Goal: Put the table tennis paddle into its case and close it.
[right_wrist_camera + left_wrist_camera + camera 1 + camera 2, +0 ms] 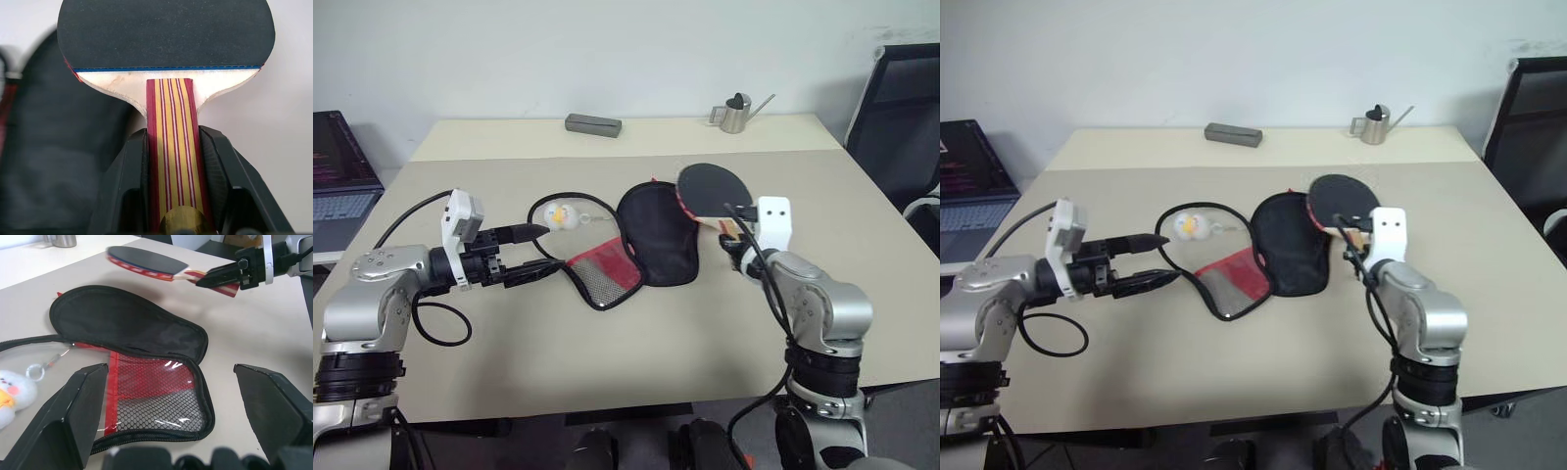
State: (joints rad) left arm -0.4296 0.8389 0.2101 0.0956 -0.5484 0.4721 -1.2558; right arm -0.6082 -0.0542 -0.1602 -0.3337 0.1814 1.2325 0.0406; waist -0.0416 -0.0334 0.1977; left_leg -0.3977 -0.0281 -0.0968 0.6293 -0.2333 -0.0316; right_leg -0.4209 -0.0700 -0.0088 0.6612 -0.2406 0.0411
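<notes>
The insertion step is in hand: the right gripper [732,227] has its fingers clamped on the handle of the table tennis paddle [710,186], held in the air just beside the case [641,243], which lies unzipped mid-counter. Next, the blade must slide into the case's mouth. The left gripper [530,253] hovers by the case's red end, fingers wide apart, pointing across toward it.

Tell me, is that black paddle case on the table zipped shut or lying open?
Open. The case lies unzipped and spread flat, its red mesh pocket flap folded out, with nothing inside.
</notes>
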